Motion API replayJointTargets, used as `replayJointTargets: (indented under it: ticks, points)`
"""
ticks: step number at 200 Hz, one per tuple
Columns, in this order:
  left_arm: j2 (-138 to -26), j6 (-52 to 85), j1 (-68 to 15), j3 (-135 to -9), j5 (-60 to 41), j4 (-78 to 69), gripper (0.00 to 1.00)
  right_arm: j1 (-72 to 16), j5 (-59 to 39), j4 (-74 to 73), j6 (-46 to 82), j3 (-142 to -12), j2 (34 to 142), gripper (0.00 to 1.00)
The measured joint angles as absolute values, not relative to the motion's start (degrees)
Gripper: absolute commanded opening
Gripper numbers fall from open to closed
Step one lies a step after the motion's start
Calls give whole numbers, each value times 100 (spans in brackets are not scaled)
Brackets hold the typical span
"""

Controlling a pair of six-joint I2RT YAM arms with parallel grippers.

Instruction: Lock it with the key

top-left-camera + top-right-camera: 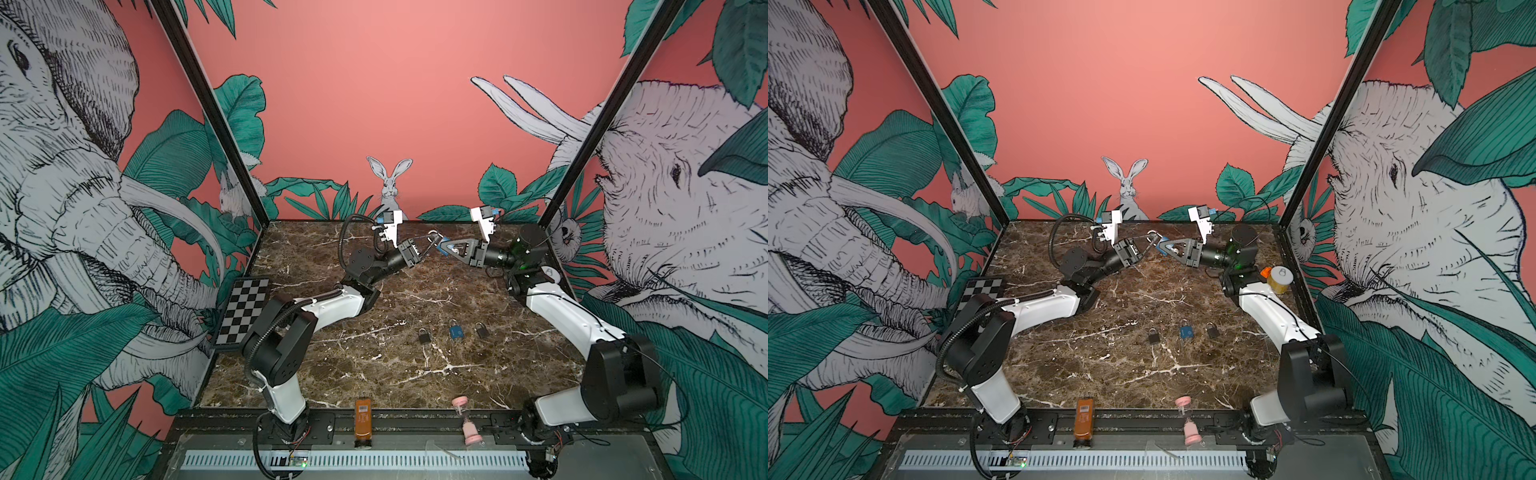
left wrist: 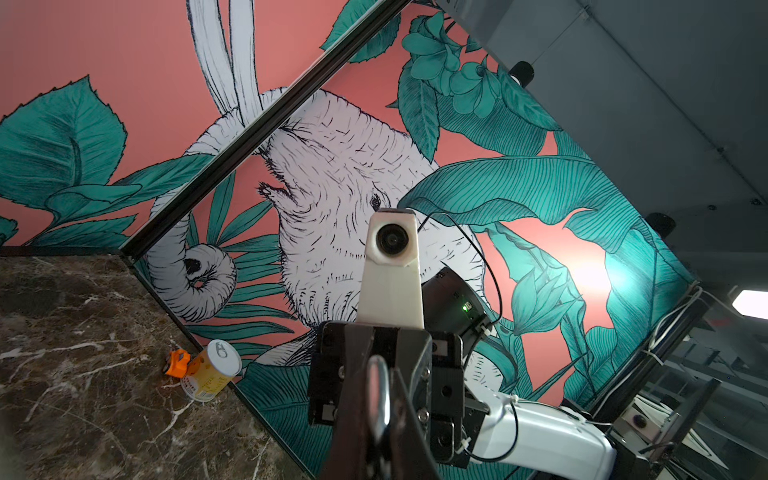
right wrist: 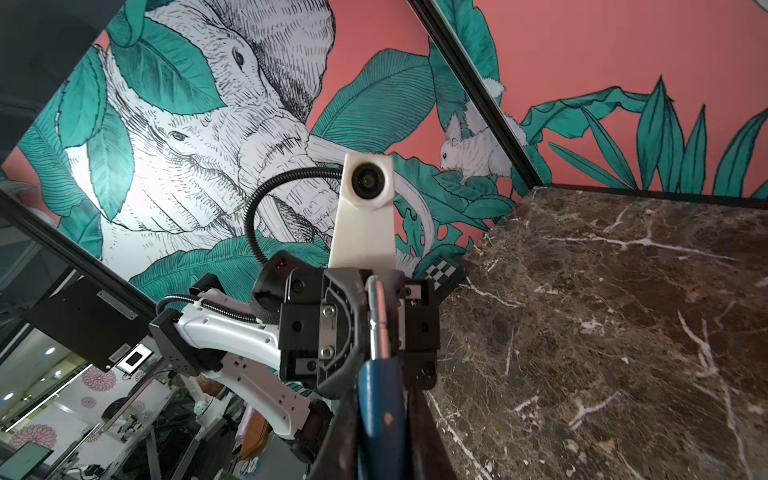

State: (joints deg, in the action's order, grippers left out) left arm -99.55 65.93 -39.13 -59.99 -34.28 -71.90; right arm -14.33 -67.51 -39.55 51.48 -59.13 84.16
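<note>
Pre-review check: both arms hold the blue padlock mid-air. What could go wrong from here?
1. The blue padlock hangs in mid-air in the jaws of the right gripper; a slip would likely drop it.
2. The left gripper is shut on the silver shackle; uneven pulling could twist the padlock free.

arms: both raised, reaching inward | left hand (image 1: 434, 242): clamped | right hand (image 1: 444, 246): clamped, tips nearly meeting left's

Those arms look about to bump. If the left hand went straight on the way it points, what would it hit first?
Probably the blue padlock held in the right hand, which faces the left hand tip to tip; the gap looks tiny, though depth is unclear.
</note>
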Motion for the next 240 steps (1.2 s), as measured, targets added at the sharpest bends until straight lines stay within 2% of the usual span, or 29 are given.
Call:
replayJointTargets:
  ticks: [37, 65, 132, 146, 162, 180, 208, 240]
  points:
    - [-9889, 6488, -3911, -5841, -3315, -7194, 0, -1461, -6805, -4136, 5282, -5867, 8482, 0]
    - [-9623, 6381, -3911, -5494, -3444, -6923, 0, -1538, -6823, -3656, 5037, -5603, 8256, 0]
    - [-8750, 5124, -3916, -5542, -4466, -4646, 0, -1577, -7087, -1525, 3822, -5496, 7478, 0]
    - [-8654, 4945, -3922, -5546, -4600, -4377, 18, -1588, -7129, -1168, 3610, -5513, 7406, 0]
    - [-8632, 4576, -3924, -5544, -4779, -4132, 23, -1597, -7070, -744, 3612, -5518, 7334, 0]
    - [-8635, 4324, -3979, -5535, -4788, -3883, 23, -1597, -7061, -296, 3594, -5544, 7343, 0]
    - [-8635, 4305, -3981, -5535, -4901, -3677, 11, -1597, -7030, 36, 3361, -5544, 7279, 0]
    - [-8635, 4316, -3999, -5535, -5015, -3669, 12, -1597, -7026, 294, 3162, -5546, 7192, 0]
